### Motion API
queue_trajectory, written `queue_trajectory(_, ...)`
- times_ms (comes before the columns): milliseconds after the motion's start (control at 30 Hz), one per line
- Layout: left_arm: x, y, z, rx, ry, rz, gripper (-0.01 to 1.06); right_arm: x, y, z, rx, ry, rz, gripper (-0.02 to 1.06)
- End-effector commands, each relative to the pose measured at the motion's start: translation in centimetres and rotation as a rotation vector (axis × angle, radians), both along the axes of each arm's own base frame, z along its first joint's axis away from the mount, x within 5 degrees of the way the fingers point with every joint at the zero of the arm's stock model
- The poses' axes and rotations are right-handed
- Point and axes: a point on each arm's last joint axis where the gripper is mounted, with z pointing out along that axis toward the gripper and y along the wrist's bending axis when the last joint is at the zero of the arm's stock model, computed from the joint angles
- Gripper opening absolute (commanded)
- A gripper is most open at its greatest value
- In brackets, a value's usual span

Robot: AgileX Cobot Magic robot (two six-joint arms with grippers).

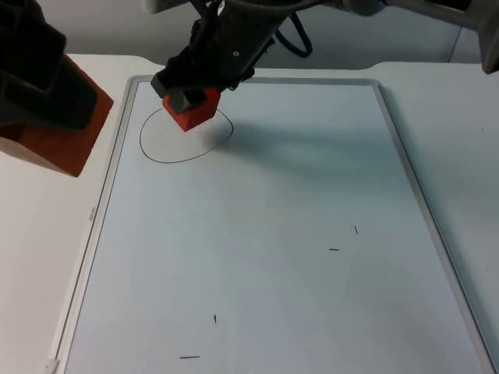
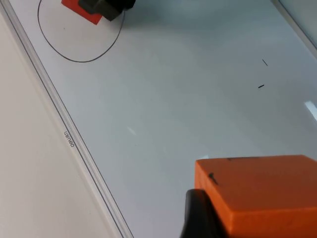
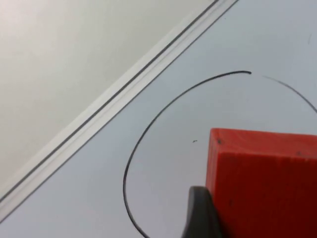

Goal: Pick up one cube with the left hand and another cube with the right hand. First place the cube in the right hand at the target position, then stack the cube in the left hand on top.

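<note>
Meanwhile: two cubes held, one over the drawn circle

The hand-drawn circle (image 1: 185, 134) on the whiteboard (image 1: 257, 257) serves as the landmark. The right gripper (image 1: 189, 95) hangs directly over that circle, clenched on the red cube (image 1: 192, 111); the cube sits within the circle's outline as seen from the top view, near its far edge. The cube does not touch the board yet. From the right wrist view the red cube (image 3: 265, 183) is pressed against a black fingertip (image 3: 200, 213), and the circle's line (image 3: 148, 129) curves around just beside it.

The left gripper (image 1: 35, 86) is off to the left of the circle, past the board's metal frame (image 1: 105, 195) and above the white table (image 1: 39, 257). It grasps the orange cube (image 1: 58, 136), which is raised close to the top camera and well apart from the circle. In the left wrist view the orange cube (image 2: 262, 196) rests against a fingertip (image 2: 200, 218), and beyond it the circle (image 2: 79, 49) lies with the red cube (image 2: 79, 10) inside.

A few short black pen marks (image 1: 334, 249) dot the board, well apart from the circle on its near side.
</note>
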Motion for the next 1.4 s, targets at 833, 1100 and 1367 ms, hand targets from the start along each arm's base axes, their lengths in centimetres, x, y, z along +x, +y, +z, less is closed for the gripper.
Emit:
queue_trajectory(833,-0.2,-0.1,0.2,-0.020,-0.003,0.000,0.00,-0.3,0.2,-2.8,-0.036,0.070,0.005,0.05)
queue_trajectory(1100,-0.2,-0.1,0.2,-0.019,-0.004,-0.001,0.00,0.1,0.5,-2.5,0.003,0.014,-0.007,0.29)
queue_trajectory(1367,-0.2,-0.1,0.2,-0.019,-0.004,-0.001,0.00,0.2,0.8,-2.3,0.015,-0.009,-0.002,0.29)
